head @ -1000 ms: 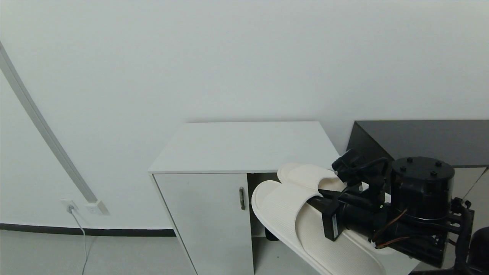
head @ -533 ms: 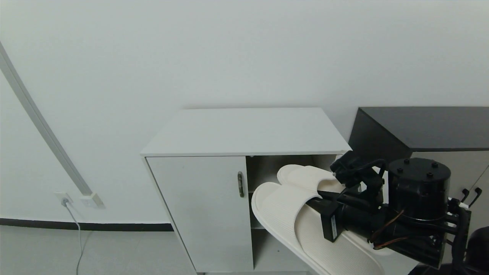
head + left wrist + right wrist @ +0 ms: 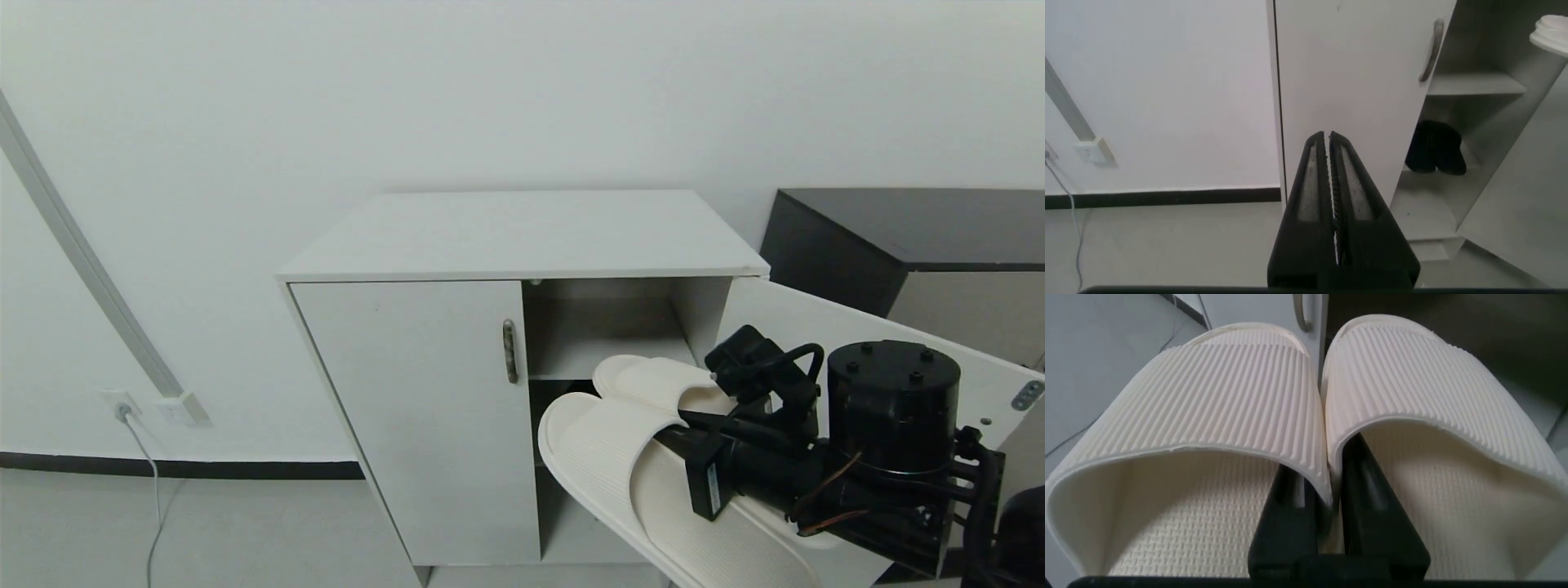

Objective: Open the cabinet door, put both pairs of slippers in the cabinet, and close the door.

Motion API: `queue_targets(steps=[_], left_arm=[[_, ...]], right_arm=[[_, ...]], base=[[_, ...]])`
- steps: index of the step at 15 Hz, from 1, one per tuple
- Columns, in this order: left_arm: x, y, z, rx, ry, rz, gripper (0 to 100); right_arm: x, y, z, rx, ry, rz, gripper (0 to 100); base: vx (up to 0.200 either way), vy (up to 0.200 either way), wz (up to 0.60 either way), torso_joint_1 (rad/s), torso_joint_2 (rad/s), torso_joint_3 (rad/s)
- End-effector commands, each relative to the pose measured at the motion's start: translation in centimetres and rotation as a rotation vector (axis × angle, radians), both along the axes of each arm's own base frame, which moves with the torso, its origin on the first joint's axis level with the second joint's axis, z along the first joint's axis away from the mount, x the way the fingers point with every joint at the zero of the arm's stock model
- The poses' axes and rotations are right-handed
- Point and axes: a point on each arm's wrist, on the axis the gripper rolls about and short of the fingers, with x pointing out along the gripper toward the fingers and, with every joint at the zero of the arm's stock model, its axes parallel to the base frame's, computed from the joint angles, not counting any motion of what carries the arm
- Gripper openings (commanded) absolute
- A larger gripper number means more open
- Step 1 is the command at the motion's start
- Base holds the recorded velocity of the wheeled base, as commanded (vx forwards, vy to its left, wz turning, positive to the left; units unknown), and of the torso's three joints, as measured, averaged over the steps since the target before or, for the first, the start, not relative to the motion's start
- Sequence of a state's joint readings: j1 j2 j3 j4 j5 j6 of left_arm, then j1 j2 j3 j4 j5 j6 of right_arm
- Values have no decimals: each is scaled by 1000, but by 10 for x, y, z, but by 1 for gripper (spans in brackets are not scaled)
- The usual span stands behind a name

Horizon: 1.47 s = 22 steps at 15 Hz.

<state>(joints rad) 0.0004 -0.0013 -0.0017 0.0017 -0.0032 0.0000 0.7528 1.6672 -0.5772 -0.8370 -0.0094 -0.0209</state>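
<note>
Slippers side by side, inner edges pinched between right fingers

cream slippers: near heel cut by bottom edge | cabinet lower compartment: mostly hidden behind slippers

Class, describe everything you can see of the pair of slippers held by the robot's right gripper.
The slippers are a cream-white, open-backed pair with ribbed uppers and dimpled footbeds, soft-looking like foam. They lie side by side, inner edges pressed together, pinched there by the right gripper, whose black jaws reach into the openings. Held in the air, toes pointing toward the open right half of the cabinet, they touch nothing else visible.
</note>
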Motion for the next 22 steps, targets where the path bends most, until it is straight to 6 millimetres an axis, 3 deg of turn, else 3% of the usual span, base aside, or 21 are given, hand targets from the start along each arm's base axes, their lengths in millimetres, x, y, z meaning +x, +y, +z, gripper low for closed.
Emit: queue_targets(steps=[1,15,22], left_arm=[[0,0,0,0,1,1,0],[0,0,0,-2,1,1,0],[0,0,0,-2,1,1,0]], right_arm=[[0,0,-1,-3,2,1,0],[0,0,-6,-15,-3,6,0],[0,0,-7,-9,-10,4,0]], base=[[0,0,0,-163,491,310],[0,0,0,-92,456,358],[0,0,0,1,22,18]])
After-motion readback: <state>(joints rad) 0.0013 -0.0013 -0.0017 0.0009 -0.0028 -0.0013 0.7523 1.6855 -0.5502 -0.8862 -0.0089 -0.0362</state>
